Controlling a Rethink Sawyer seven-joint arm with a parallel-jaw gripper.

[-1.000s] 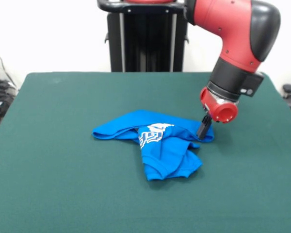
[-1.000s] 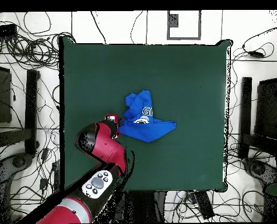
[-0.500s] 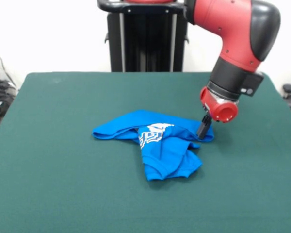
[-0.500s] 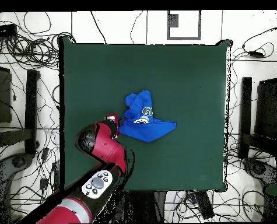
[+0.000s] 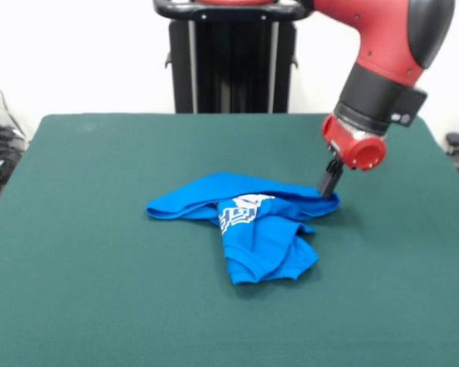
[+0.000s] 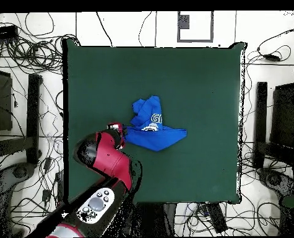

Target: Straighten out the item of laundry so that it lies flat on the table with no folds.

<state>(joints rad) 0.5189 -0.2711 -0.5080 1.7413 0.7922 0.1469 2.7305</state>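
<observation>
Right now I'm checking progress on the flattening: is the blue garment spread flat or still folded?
Folded. The blue garment lies bunched, one flap doubled over across its white lettering, its corner at the pincer.

One blue garment (image 5: 249, 226) lies on one green table (image 5: 99, 245); one gripper (image 5: 330, 180) by the garment; loose cables around the table too tangled to count.

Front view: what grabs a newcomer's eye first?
The bright blue item of laundry, crumpled mid-table with folds and its white lettering partly hidden. Next the red arm rising on the right, its gripper at the cloth's right corner. That corner looks slightly raised.
</observation>
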